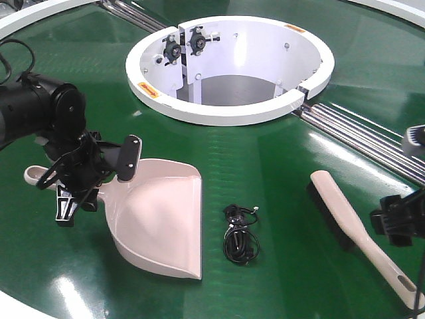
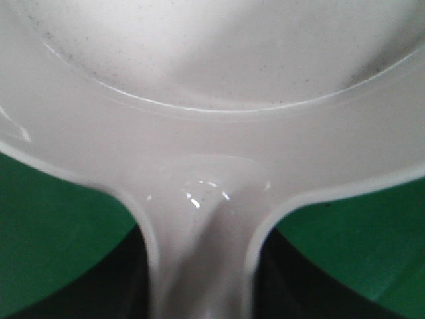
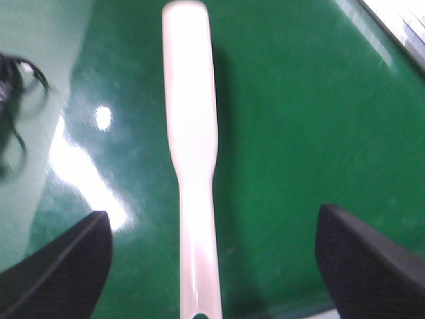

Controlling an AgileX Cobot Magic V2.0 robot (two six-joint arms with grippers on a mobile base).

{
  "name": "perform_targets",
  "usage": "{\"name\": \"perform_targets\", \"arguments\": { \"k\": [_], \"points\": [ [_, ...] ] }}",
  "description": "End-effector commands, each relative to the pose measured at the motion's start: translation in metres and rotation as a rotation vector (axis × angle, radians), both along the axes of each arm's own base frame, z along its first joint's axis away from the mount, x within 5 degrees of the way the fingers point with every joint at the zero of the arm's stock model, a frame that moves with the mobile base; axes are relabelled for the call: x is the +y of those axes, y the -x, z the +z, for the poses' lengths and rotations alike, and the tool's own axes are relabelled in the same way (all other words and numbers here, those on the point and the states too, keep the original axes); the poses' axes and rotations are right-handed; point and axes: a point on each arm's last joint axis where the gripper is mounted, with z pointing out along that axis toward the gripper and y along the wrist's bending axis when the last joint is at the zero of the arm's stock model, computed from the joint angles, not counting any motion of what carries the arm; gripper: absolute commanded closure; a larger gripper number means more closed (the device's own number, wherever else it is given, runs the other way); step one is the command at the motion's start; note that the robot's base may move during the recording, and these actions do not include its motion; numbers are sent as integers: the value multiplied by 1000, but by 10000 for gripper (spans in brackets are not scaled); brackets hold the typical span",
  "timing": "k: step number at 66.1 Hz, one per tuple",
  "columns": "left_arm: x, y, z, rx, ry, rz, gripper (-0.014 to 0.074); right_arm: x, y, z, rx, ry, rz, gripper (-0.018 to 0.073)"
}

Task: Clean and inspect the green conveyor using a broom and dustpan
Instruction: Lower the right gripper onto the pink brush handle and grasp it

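While the left arm reaches in from 9 o'clock in the front view with its wrist bent downward, the left pincer is closed on the straight handle of the dustpan. In the left wrist view, dark fingers press against both sides of that handle. The dustpan lies on the green conveyor at 8 o'clock from the white hub, with its flat lip facing 4 o'clock. A tangled black cable lies just beside the lip at 3 o'clock. The broom lies on the same surface at 4 o'clock from the hub, its head pointing to 11 and its handle end to 5. The right pincer hangs well above the broom's handle at the 3 o'clock edge. It is spread wide, its pads well apart from the handle on both sides.
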Motion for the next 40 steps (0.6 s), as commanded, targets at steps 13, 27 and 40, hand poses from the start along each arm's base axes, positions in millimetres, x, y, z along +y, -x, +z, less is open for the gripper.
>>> {"name": "perform_targets", "arguments": {
  "k": [13, 27, 40],
  "points": [
    [-3, 5, 24, -44, 24, -11, 603, 5, -37, -16, 103, 50, 31, -31],
    [-3, 5, 24, -44, 24, -11, 603, 8, -58, -49, 244, 73, 42, -31],
    [-3, 5, 24, -44, 24, -11, 603, 10, -74, -64, 380, 95, 50, -31]
  ]
}}
